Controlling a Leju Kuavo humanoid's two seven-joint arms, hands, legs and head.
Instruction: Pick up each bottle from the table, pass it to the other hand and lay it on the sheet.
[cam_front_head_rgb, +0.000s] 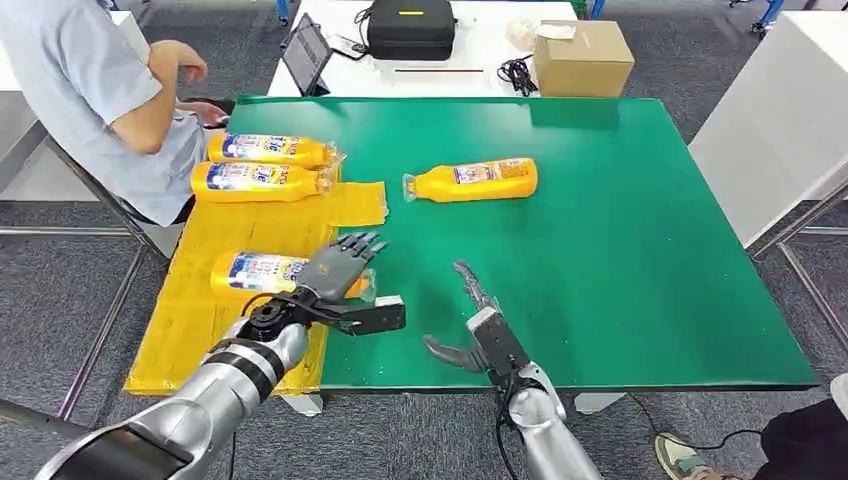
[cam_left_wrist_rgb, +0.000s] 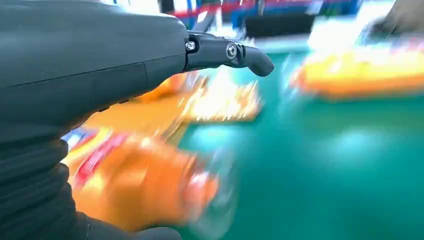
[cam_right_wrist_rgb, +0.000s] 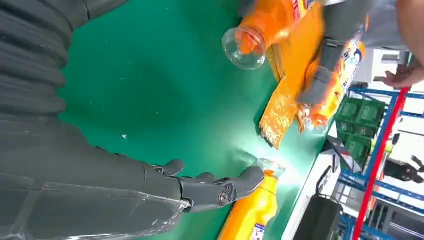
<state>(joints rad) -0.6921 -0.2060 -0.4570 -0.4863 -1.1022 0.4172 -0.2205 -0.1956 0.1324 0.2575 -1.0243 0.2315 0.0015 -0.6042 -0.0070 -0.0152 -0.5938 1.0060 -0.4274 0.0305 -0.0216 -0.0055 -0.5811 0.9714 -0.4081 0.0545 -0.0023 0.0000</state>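
Counter (cam_front_head_rgb: 620, 250) — green top, with a yellow sheet (cam_front_head_rgb: 230, 240) covering its left edge. A person in a light shirt (cam_front_head_rgb: 90, 100) sits at the far left corner.

Three bottles lie on the sheet: two side by side at the far end (cam_front_head_rgb: 270, 150) (cam_front_head_rgb: 260, 182), and a third bottle (cam_front_head_rgb: 258, 271) near the front, its cap end pointing toward the green. The left hand (cam_front_head_rgb: 335, 270) is over the cap end of this third bottle, fingers extended and spread. It does not touch the bottle, though the left wrist view is blurred. Judged released, not grasping.

One remaining bottle (cam_front_head_rgb: 475, 181) lies on the bare green, just off the sheet and beyond both hands. Its long axis runs across the counter, cap toward the sheet, base toward the right.

The right hand (cam_front_head_rgb: 465, 325) hovers near the front edge, fingers apart, holding nothing. The remaining bottle lies ahead of it, roughly straight out — this hand appears the nearer and better placed. A reach forward would meet the bottle broadside, which suits a wrap around the body.
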